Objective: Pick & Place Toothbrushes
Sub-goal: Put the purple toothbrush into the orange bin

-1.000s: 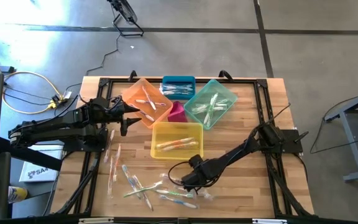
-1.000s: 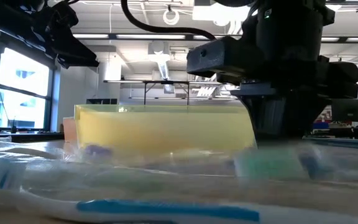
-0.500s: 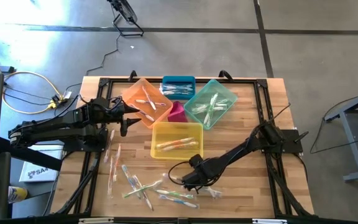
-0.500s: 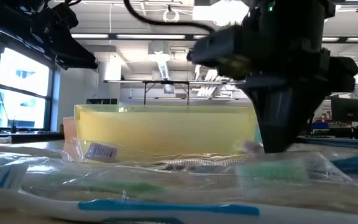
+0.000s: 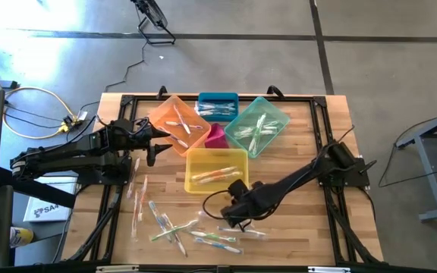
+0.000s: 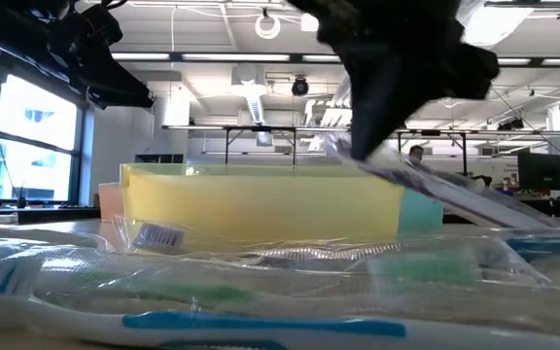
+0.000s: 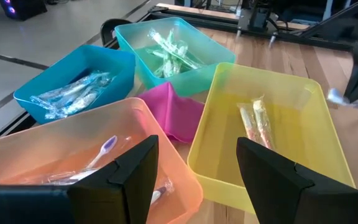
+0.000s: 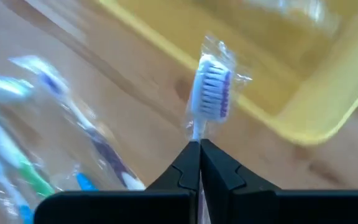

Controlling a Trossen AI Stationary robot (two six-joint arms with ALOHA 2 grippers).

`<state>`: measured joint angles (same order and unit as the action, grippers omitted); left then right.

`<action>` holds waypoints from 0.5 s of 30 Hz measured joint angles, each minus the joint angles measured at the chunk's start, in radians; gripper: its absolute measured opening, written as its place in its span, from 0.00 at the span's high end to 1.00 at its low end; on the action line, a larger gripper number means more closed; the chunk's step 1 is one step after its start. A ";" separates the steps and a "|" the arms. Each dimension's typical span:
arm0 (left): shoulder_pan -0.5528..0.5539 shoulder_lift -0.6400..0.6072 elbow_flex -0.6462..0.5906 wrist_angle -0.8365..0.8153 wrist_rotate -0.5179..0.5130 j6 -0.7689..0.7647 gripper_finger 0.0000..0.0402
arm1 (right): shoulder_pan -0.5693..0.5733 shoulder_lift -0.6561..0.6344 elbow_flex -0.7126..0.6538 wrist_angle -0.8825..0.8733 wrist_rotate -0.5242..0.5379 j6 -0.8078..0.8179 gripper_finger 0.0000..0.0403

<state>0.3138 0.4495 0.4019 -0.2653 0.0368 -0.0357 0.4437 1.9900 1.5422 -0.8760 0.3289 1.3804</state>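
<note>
My right gripper (image 5: pixel 230 218) hangs just in front of the yellow bin (image 5: pixel 215 168), shut on a wrapped toothbrush with purple bristles (image 8: pixel 210 93). In the low view this toothbrush (image 6: pixel 426 185) slants down from the gripper (image 6: pixel 363 146). Several more wrapped toothbrushes (image 5: pixel 174 227) lie flat on the near-left part of the table. Others lie in the orange bin (image 5: pixel 177 121), the blue bin (image 5: pixel 218 106), the teal bin (image 5: pixel 256 125) and the yellow bin. My left gripper (image 5: pixel 152 152) waits open beside the orange bin, its fingers apart in its wrist view (image 7: pixel 194 180). My right gripper pinches the toothbrush between its two fingertips at the neck (image 8: pixel 196 134), just behind the bristle head, through the clear wrapper. The head sticks out past the fingertips. The handle (image 6: pixel 474 199) slants down behind them, raised above the pile. Whether its low end touches the table I cannot tell.
A small magenta bin (image 5: pixel 216 136) sits between the four larger bins. The black frame rails (image 5: pixel 321 152) run along the table's edges. Bare wood (image 5: pixel 294 174) shows on the table's right half, beside my right arm.
My right gripper has risen from the table and shifted a little toward the yellow bin, after closing. The purple-bristled toothbrush has come up with it off the pile and now hangs tilted. A few loose wrapped brushes near it were nudged.
</note>
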 joint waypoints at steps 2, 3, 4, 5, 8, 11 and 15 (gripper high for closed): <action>0.000 0.000 0.000 0.000 0.000 0.000 0.47 | -0.001 -0.028 0.001 0.018 0.042 -0.024 0.99; 0.000 0.000 0.000 0.000 0.000 0.000 0.47 | -0.001 -0.037 0.002 0.031 0.066 -0.036 0.99; 0.000 0.000 0.000 0.000 0.000 0.000 0.47 | -0.001 -0.047 0.003 0.045 0.092 -0.053 0.99; 0.000 0.000 0.000 0.000 0.000 0.000 0.47 | -0.001 -0.059 0.003 0.054 0.115 -0.069 0.99; 0.000 0.000 0.000 0.000 0.000 0.000 0.47 | -0.001 -0.099 0.003 0.099 0.175 -0.129 0.99; 0.000 0.000 0.000 0.000 0.000 0.000 0.47 | -0.002 -0.128 0.003 0.143 0.241 -0.194 0.99; 0.000 0.000 0.000 0.001 0.000 0.000 0.47 | -0.007 -0.164 0.003 0.200 0.310 -0.298 0.99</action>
<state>0.3138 0.4494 0.4019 -0.2644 0.0368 -0.0356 0.4369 1.8258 1.5455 -0.6761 0.6386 1.0827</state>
